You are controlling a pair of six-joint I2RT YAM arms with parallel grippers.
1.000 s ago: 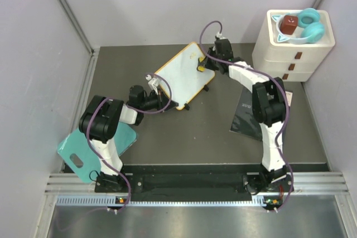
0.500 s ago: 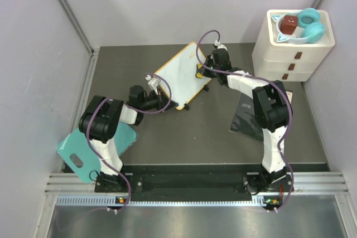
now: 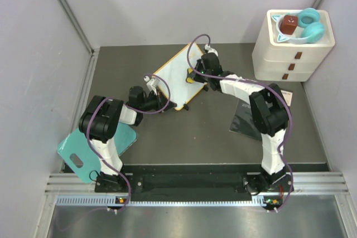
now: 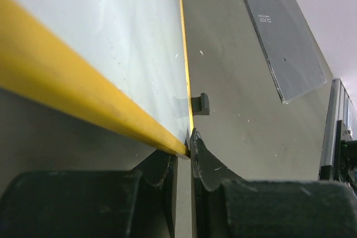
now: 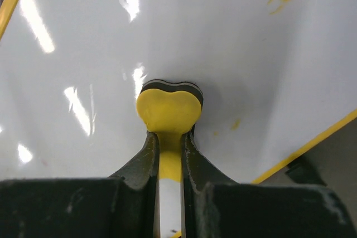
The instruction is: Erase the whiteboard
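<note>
- Right end effector (image 5: 167, 140), clamped on the eraser (image 5: 169, 110): wiping pressure may twist it loose.
- Left end effector (image 4: 183, 151) pinches the whiteboard (image 3: 175, 73) frame thinly; board may slip.

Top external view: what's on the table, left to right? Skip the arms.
teal cutting board → whiteboard → dark sheet → white drawer unit
</note>
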